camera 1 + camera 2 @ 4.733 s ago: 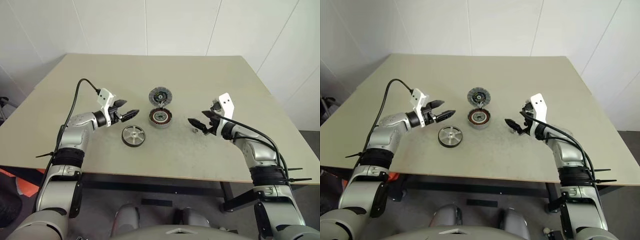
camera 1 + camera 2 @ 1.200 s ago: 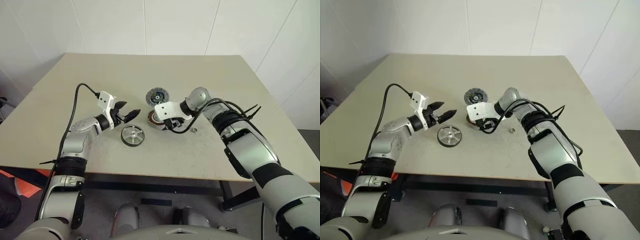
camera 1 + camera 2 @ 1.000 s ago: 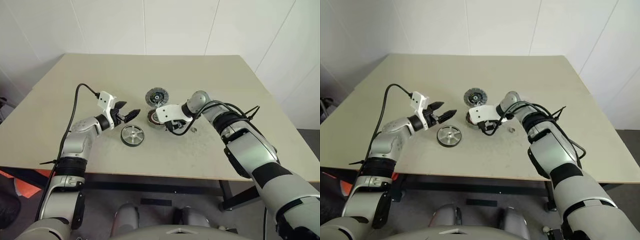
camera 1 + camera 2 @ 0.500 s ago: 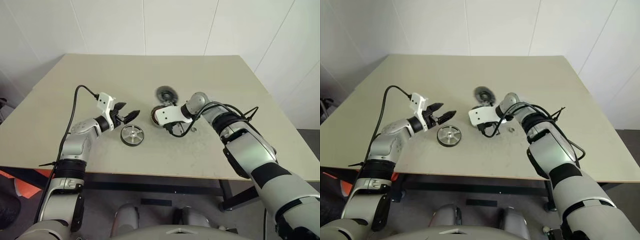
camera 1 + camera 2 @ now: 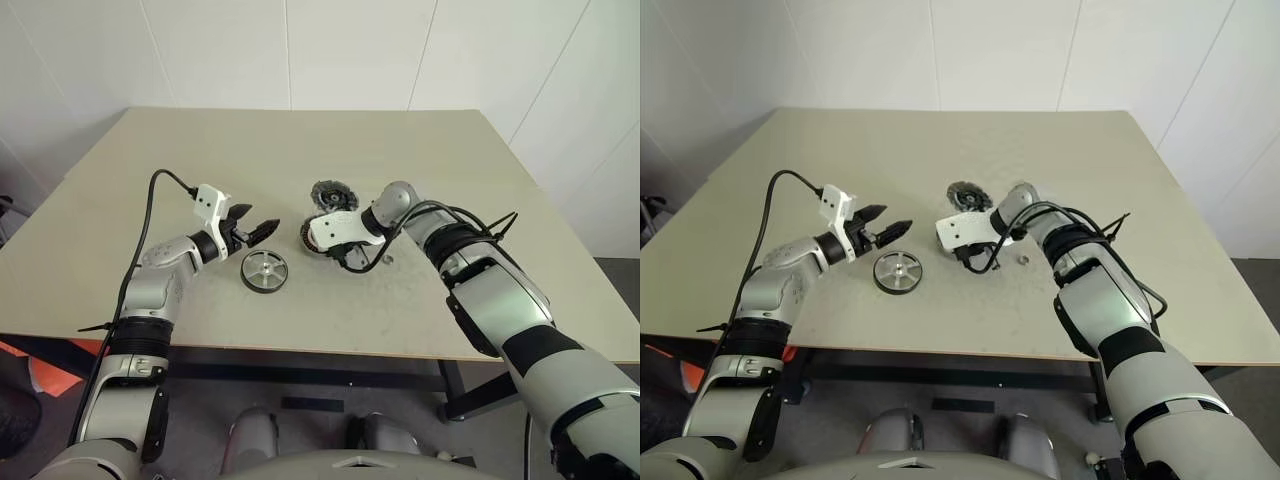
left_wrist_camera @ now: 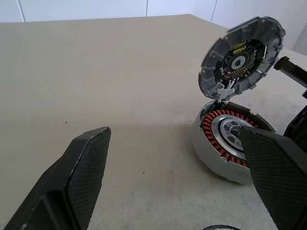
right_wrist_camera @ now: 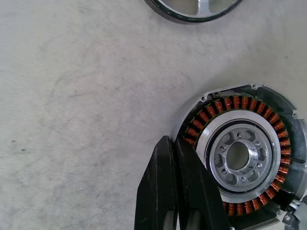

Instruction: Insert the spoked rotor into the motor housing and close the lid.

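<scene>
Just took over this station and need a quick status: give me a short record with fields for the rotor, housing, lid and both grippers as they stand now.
spoked rotor: flat on the table, not inserted, untouched
motor housing: on the table, copper windings exposed, centre empty
lid: tilted up on edge behind the housing, inner face showing, joined by thin wires at its lower edge
left gripper: open, holding nothing, hovering beside the rotor, aimed toward the housing
right gripper: shut, pinching the housing's rim
</scene>
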Controlling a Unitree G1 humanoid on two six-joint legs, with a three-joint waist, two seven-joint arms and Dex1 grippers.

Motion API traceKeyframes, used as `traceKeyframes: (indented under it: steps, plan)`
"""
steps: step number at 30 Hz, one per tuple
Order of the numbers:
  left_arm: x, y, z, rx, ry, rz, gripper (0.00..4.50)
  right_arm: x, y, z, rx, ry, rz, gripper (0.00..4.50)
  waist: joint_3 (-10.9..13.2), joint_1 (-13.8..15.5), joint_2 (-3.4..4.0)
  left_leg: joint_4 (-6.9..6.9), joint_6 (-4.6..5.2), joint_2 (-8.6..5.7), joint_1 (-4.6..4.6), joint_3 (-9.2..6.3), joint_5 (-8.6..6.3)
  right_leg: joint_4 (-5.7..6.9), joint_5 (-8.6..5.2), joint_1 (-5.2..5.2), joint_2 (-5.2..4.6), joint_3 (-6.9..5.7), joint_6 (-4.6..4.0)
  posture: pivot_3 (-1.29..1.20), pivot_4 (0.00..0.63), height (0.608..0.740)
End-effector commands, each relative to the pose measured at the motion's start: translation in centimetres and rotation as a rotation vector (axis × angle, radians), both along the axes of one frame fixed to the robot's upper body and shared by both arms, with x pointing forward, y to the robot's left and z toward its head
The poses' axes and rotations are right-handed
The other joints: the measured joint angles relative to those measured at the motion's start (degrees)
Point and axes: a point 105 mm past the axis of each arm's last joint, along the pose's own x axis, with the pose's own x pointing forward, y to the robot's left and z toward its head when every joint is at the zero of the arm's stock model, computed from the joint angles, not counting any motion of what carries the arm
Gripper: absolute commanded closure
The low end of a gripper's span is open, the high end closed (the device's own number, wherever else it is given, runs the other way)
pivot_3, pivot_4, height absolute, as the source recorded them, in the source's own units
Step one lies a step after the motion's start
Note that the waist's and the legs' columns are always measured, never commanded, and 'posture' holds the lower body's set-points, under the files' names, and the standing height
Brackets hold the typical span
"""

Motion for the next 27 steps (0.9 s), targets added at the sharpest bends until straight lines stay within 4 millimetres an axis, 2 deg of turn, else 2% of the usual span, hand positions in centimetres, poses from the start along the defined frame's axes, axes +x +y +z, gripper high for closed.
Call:
traceKeyframes:
  steps: [1, 6, 10, 21, 27]
  plan:
    - [0.5, 0.2, 1.6, -0.005, -0.059, 0.007, 0.00, -0.7, -0.6, 1.9, -0.022, 0.028, 0.058, 4.48, 0.0, 0.1, -0.01, 0.00, 0.01, 0.00, -0.02, 0.00, 0.00, 0.00, 0.00, -0.01, 0.00, 0.00, 0.00, 0.00, 0.000, 0.740]
    - [0.6, 0.2, 1.6, -0.005, -0.061, 0.007, 0.00, -2.2, -2.6, 1.8, -0.074, 0.113, 0.061, 4.48, 0.0, 0.3, -0.03, 0.18, 0.12, 0.00, -0.10, -0.02, -0.05, -0.01, 0.00, 0.01, -0.01, -0.01, 0.01, 0.00, 0.000, 0.740]
    - [0.6, 0.1, 1.5, -0.005, -0.059, 0.004, 0.00, -2.8, -3.4, 1.1, -0.078, 0.111, 0.040, 4.48, 0.0, 0.3, -0.03, 0.21, 0.10, 0.01, -0.06, -0.02, -0.04, 0.02, 0.00, 0.02, -0.01, -0.01, 0.01, 0.00, 0.000, 0.740]
    - [1.1, -0.3, 1.7, 0.000, -0.062, -0.013, 0.00, -3.4, -1.3, 1.1, -0.019, 0.084, 0.058, 4.48, 0.0, 0.2, -0.03, 0.20, 0.07, 0.01, -0.05, -0.02, -0.03, 0.02, 0.00, 0.03, 0.00, -0.01, 0.02, 0.00, 0.000, 0.740]
    - [1.1, -0.1, 1.8, 0.003, -0.062, -0.009, 0.00, -3.6, -1.6, 1.0, -0.049, 0.063, 0.105, 4.48, 0.0, 0.1, -0.04, 0.19, 0.06, 0.03, -0.05, -0.01, -0.03, 0.02, 0.00, 0.04, 0.01, -0.01, 0.03, 0.00, 0.000, 0.740]
